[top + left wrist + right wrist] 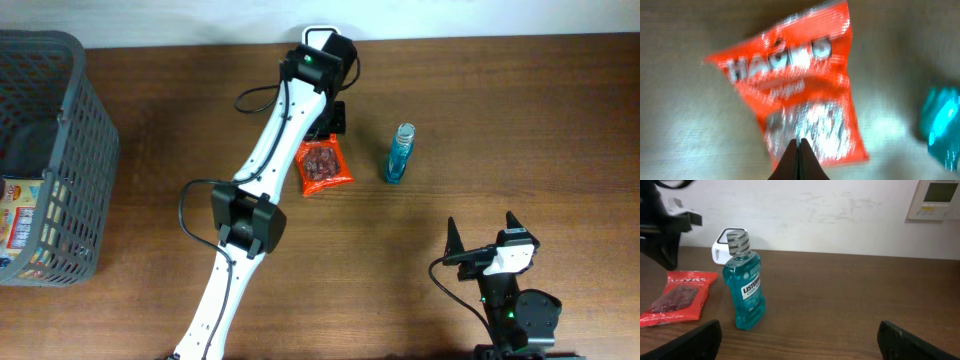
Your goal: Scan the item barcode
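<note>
An orange-red snack bag (325, 168) lies flat on the wooden table near the middle; it shows blurred in the left wrist view (800, 85) and at the left of the right wrist view (677, 297). My left gripper (328, 125) hangs over the bag's far edge, and its fingers (799, 142) are pressed together with nothing visible between them. To the bag's right stands a blue mouthwash bottle (400, 155), upright (745, 287). Behind them at the table's back edge sits a white scanner-like device (320, 33) (720, 252). My right gripper (482, 222) (800, 345) rests open and empty at the front right.
A grey mesh basket (70, 150) stands at the left edge with packaged goods (20, 215) inside. The left arm (250, 190) stretches diagonally across the table's middle. A white wall with a control panel (937, 200) rises behind the table.
</note>
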`<state>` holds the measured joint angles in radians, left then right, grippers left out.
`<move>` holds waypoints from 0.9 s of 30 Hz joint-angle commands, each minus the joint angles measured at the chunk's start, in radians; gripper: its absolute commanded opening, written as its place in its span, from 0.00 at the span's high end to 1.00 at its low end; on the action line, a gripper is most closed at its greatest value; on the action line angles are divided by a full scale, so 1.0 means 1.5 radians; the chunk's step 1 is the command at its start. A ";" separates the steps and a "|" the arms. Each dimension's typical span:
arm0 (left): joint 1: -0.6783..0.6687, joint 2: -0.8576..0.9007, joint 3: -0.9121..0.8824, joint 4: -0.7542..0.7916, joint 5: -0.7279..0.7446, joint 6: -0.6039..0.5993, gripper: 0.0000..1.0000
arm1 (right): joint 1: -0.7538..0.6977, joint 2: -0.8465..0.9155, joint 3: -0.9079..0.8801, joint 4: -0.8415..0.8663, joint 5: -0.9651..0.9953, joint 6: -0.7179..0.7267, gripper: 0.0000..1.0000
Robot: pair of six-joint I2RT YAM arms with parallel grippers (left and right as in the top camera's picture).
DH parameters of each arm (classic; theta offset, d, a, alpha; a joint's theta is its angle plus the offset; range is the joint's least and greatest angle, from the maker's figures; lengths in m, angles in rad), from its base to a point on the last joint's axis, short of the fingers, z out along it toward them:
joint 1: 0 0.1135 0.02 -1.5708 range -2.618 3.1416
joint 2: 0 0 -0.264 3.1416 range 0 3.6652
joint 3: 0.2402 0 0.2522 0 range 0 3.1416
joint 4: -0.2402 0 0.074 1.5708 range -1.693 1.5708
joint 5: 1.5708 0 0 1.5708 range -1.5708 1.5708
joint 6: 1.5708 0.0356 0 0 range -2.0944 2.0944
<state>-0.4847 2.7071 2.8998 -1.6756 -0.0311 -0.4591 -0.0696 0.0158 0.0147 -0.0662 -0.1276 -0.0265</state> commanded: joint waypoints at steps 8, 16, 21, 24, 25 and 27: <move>-0.017 -0.022 -0.181 0.005 0.058 0.063 1.00 | -0.002 -0.004 -0.006 -0.001 0.006 0.003 0.02; -0.008 -0.026 -0.216 0.015 -0.053 0.063 1.00 | -0.002 -0.005 -0.006 -0.001 0.006 0.003 0.02; 0.014 -0.052 -0.205 0.014 -0.051 0.063 1.00 | -0.002 -0.004 -0.006 -0.001 0.006 0.003 0.02; 0.017 -0.061 -0.197 0.016 -0.041 0.063 1.00 | -0.002 -0.004 -0.006 -0.001 0.006 0.003 0.01; 0.017 -0.062 -0.197 0.020 -0.033 0.062 1.00 | -0.002 -0.005 -0.006 -0.001 0.006 0.003 0.02; 0.017 -0.062 -0.197 0.037 -0.008 0.061 1.00 | -0.002 -0.005 -0.006 -0.001 0.006 0.003 0.02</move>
<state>-0.4576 2.6682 2.5893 -1.6455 -0.0788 -0.3805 -0.0696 0.0158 0.0147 -0.0662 -0.1276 -0.0265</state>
